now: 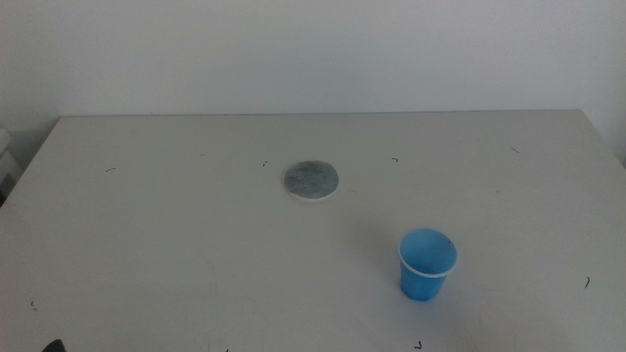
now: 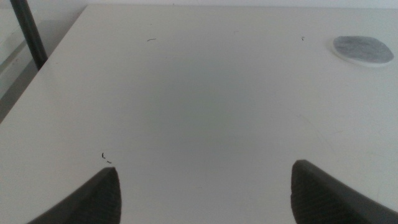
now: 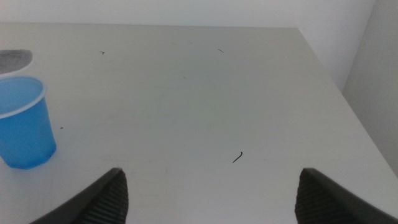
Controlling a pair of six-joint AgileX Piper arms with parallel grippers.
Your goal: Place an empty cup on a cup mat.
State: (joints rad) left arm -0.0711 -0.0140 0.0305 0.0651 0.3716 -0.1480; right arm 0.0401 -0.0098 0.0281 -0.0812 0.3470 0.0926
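Observation:
The blue cup (image 1: 426,264) stands upright and empty on the white table, right of the middle and near the front. It also shows in the right wrist view (image 3: 22,122). The grey round cup mat (image 1: 311,179) lies flat near the table's middle, well apart from the cup; it shows in the left wrist view (image 2: 363,50) and partly in the right wrist view (image 3: 15,59). My left gripper (image 2: 205,193) is open and empty above the table's front left. My right gripper (image 3: 211,196) is open and empty above the front right, with the cup off to one side. Only the tip of my left gripper shows in the middle view.
The white table (image 1: 147,244) carries small dark scuff marks. Its left edge and a dark post (image 2: 28,34) show in the left wrist view. Its right edge (image 3: 348,99) shows in the right wrist view.

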